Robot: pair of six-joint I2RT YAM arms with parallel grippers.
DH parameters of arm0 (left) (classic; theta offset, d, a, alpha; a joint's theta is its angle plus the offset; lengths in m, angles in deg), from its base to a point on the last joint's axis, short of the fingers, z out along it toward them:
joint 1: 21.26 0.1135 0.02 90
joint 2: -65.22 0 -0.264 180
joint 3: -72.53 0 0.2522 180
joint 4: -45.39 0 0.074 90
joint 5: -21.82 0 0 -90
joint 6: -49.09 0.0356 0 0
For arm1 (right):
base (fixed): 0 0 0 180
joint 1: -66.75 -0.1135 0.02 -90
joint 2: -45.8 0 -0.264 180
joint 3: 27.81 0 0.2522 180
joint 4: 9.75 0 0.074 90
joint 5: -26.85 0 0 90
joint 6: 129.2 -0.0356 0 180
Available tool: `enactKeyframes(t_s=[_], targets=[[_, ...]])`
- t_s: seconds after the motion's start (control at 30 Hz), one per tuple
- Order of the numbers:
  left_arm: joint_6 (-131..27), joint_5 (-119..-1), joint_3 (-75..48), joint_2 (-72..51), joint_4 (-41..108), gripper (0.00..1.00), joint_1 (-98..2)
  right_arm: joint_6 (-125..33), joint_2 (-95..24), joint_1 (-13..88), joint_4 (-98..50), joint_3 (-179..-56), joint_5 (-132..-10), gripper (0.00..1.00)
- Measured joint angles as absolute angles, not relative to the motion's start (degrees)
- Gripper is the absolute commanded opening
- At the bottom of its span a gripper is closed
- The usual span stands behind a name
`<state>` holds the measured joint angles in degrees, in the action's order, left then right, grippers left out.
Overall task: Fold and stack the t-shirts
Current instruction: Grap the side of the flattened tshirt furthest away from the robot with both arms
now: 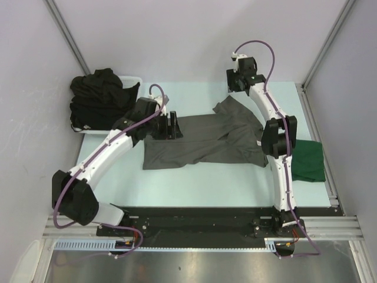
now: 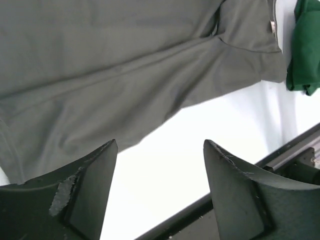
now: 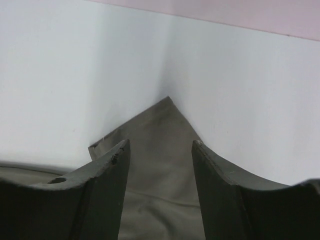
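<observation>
A charcoal grey t-shirt (image 1: pixel 200 142) lies spread on the table, part folded, with its white neck label (image 2: pixel 273 25) showing in the left wrist view. My left gripper (image 1: pixel 172 125) hovers at the shirt's left end, open (image 2: pixel 160 150), with only bare table between its fingers. My right gripper (image 1: pixel 237 82) hangs over the far sleeve, open (image 3: pixel 160 145); the sleeve's pointed corner (image 3: pixel 161 125) lies flat below the gap, not pinched. A dark green t-shirt (image 1: pixel 309 160) sits folded at the right edge. Black t-shirts (image 1: pixel 100 94) are heaped at the back left.
A white basket (image 1: pixel 134 78) holds the black heap at the back left corner. Walls close in the table on the left, back and right. A black rail (image 1: pixel 194 221) and the arm bases run along the near edge.
</observation>
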<state>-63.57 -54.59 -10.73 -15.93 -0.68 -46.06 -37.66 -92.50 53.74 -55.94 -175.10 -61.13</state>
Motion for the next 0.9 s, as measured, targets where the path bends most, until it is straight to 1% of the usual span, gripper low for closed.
enactKeyframes(t_s=[0.17,0.3,0.5,0.7,0.9], targets=[[-66.4,-54.3,-8.0,-13.5,0.0,0.79,-47.7,-39.3,-98.2,57.8,-53.7,-180.5,-68.6,0.63],[-67.0,-54.5,-8.2,-13.5,-0.4,0.80,-50.3,-42.3,-102.1,61.8,-52.0,-183.5,-73.8,0.63],[-67.7,-54.9,-12.8,-16.6,-2.8,0.80,-53.6,-47.9,-107.4,66.5,-48.7,-186.8,-80.5,0.63],[-67.8,-55.2,-16.8,-20.4,-3.7,0.80,-54.6,-51.4,-109.5,65.5,-47.0,-186.8,-84.7,0.63],[-67.9,-55.5,-17.4,-22.1,-4.5,0.80,-54.9,-53.1,-110.7,63.3,-46.2,-186.8,-87.4,0.62]])
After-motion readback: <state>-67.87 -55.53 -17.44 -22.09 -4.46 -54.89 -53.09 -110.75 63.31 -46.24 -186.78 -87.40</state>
